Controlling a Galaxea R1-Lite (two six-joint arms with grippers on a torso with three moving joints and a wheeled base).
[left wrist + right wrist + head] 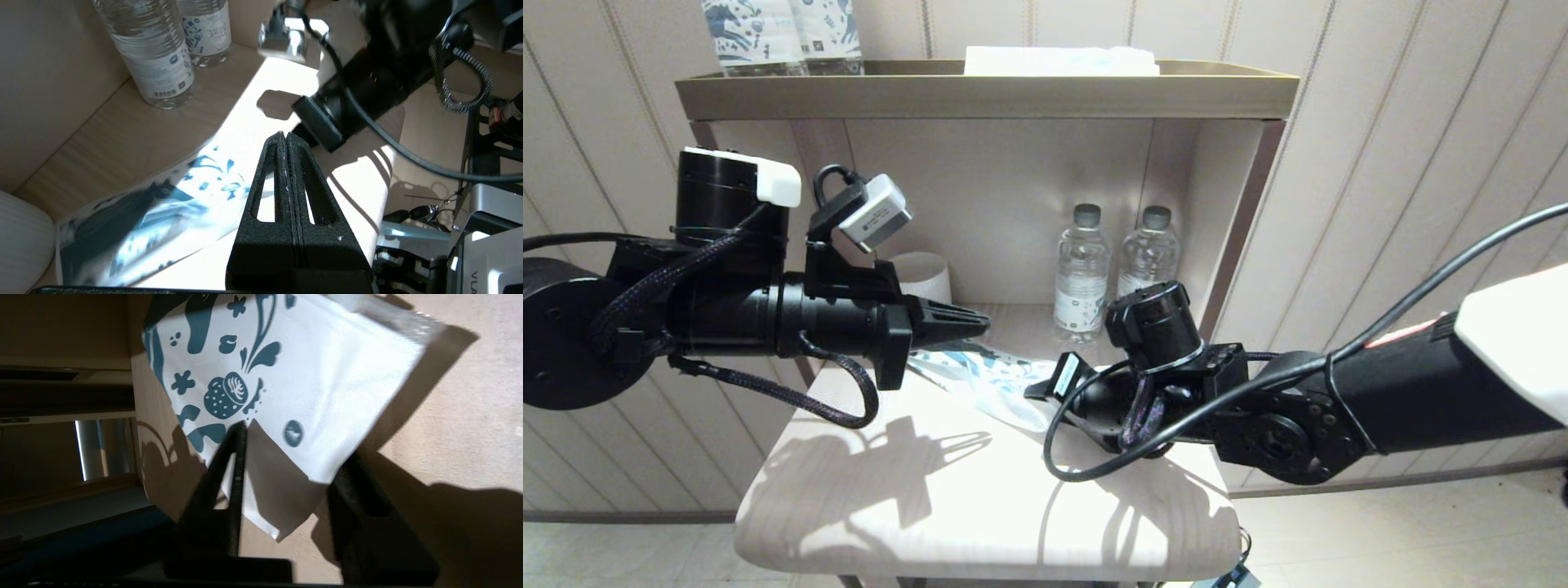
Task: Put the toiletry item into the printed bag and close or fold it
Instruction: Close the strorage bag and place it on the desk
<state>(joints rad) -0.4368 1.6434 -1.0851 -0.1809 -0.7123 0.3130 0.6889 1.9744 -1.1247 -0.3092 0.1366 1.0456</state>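
Nearest in the head view: pale wood counter (980, 498) with a rounded front edge, sunlit and crossed by arm shadows.

Next back, at 3 o'clock of centre: right gripper (1045, 384) lying low over the counter, pointing towards 9 o'clock. Seen from the right wrist, gripper (294, 445) with fingers (229, 469) spread apart, a corner of the printed bag (310, 388) lying in the gap between them, not pinched.

Dead centre: printed bag (980, 371), flat on the counter, running from 10 o'clock to 4 o'clock, its 4 o'clock end at the right gripper. White with dark blue flowers, squiggles and a small round emblem; no legible words on it.

Just above the bag's 10 o'clock end: left gripper (968, 322), pointing towards 3 o'clock, pressed fully closed on nothing, clear of the paper. Same in the left wrist view, gripper (286, 139) with the two fingers flush together, bag (163, 216) beneath and beside.

Further back, inside the open niche: white ribbed cup (923, 278) at 11 o'clock of the bag; two clear water bottles (1082, 273) (1147, 253) with dark caps at 1 o'clock, labels carrying small print and a barcode, too small to read.

Farthest, on the top shelf (980, 94): horse-print-labelled bottles (784, 37) at 11 o'clock and a flat white packet (1062, 61) at 12 o'clock.
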